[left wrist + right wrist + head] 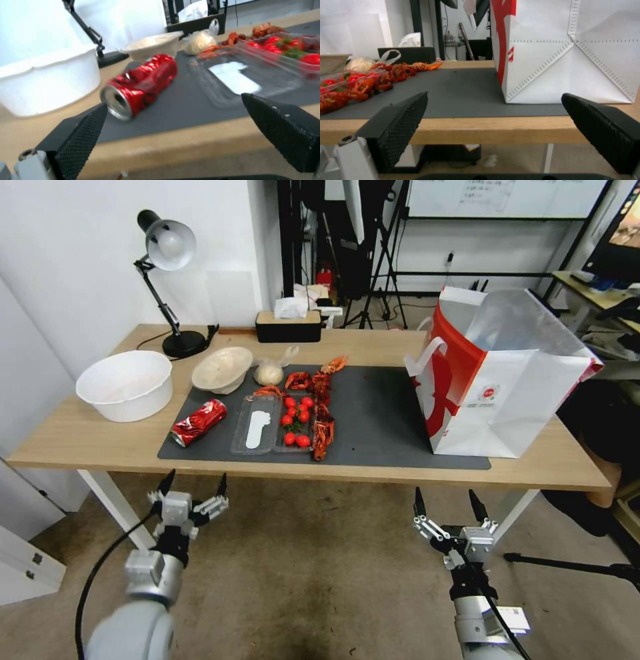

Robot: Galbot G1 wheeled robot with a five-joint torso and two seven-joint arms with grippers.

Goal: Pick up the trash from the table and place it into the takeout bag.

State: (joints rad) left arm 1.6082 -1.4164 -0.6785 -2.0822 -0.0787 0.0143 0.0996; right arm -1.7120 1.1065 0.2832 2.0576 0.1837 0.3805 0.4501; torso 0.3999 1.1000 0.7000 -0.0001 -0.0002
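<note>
Start of pickup: both grippers, left (193, 488) and right (449, 504), hang spread and empty below the table (80, 437) edge; the left should rise squarely over the can (199, 422) on the mat's left end, far from the bag (507, 380).

Red can (199, 422); grey mat (380, 420); white-and-red bag (500, 380).

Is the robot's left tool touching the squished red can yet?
Apart. In the head view the left tool hangs open below the table edge, with bare mat and wood between it and the red can.
</note>
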